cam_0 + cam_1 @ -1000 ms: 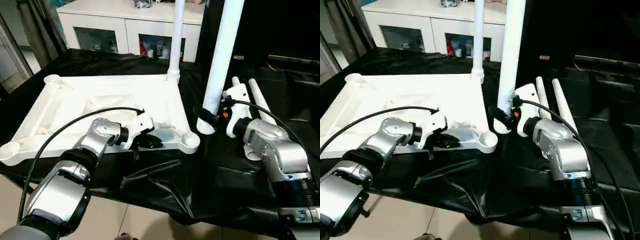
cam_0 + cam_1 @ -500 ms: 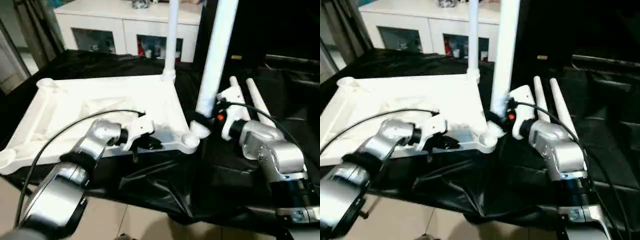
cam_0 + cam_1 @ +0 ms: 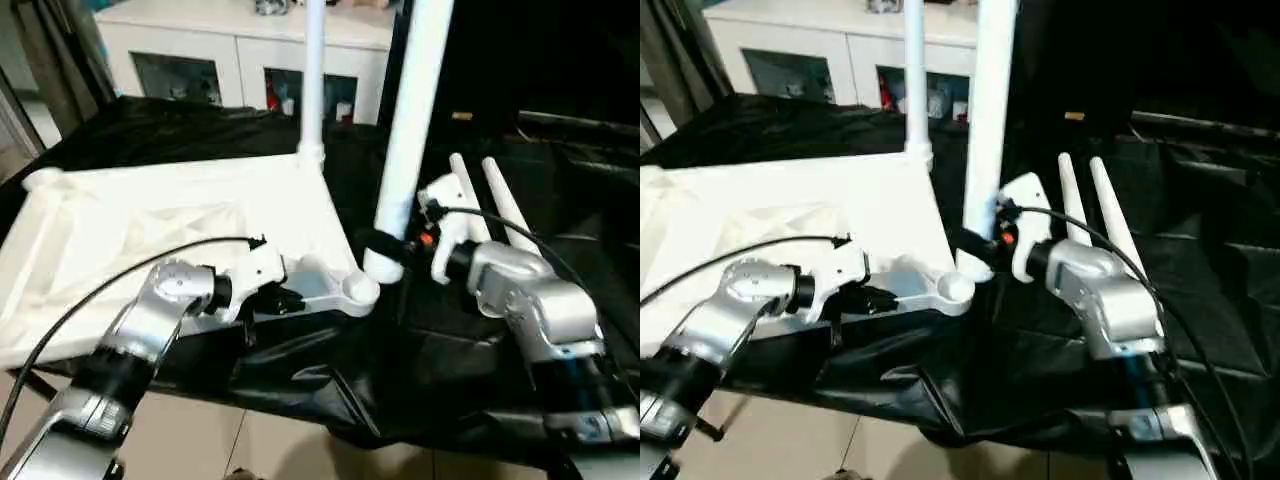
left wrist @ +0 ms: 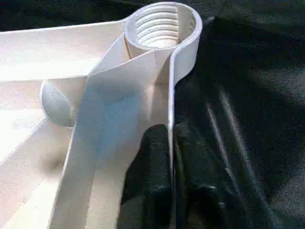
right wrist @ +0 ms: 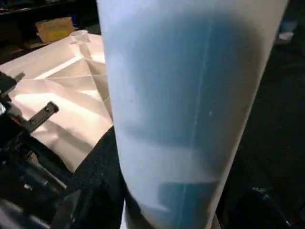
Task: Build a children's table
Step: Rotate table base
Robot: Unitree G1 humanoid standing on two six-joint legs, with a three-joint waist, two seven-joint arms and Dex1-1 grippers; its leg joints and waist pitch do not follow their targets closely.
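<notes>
The white tabletop lies underside up on black cloth. One white leg stands upright in its far right corner socket. My right gripper is shut on a second leg, held nearly upright with its lower end just right of the near right corner socket. In the right wrist view this leg is very close. My left gripper is shut on the tabletop's near rim, with a black finger on each side of the thin wall below the threaded socket. Two more legs lie on the cloth to the right.
A white cabinet with glass doors stands behind the table. Black cloth hangs in folds over the table's front edge, above the tiled floor. Cables run along both forearms.
The whole picture has shifted, so the camera moved. The held leg stays close beside the near right socket, and the left gripper stays on the rim.
</notes>
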